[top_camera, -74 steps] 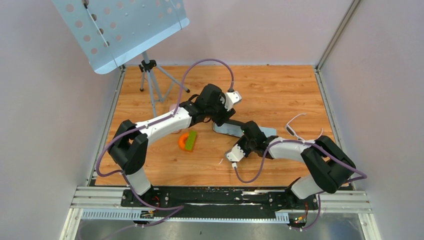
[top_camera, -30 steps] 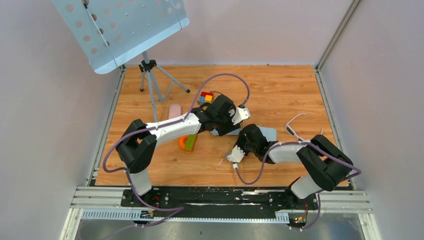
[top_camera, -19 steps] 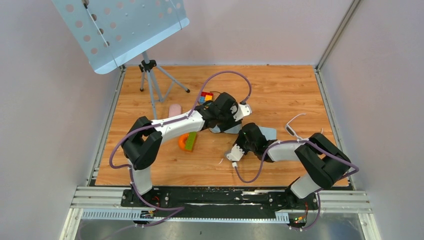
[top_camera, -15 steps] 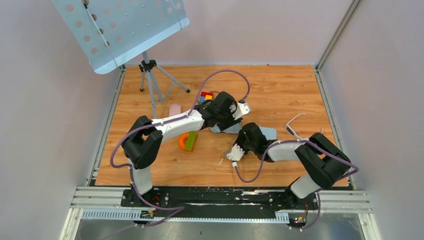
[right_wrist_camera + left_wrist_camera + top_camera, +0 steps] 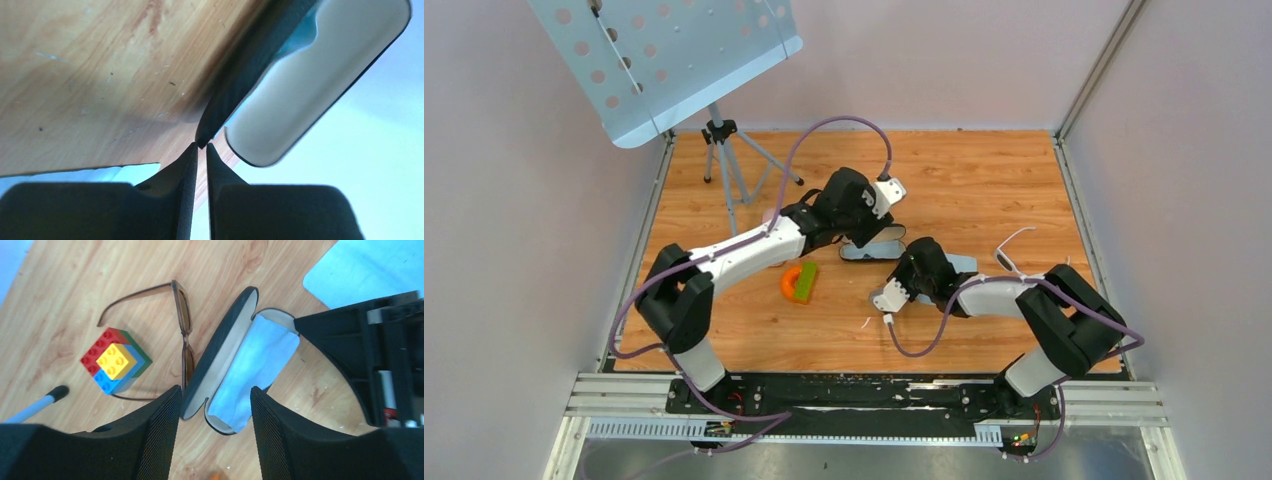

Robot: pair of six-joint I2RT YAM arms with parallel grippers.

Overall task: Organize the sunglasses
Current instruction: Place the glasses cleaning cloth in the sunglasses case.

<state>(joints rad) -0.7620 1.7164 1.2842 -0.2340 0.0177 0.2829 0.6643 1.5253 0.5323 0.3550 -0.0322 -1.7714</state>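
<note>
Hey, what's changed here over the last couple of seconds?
The left gripper swung in over the black case, then drew back leftward, jaws open, empty. The right gripper nudged slightly forward at the case. White glasses and orange-green toy stayed put.

Legible markings: none; no text, label, brand, number or sign can be read in the overhead view or in either wrist view.
</note>
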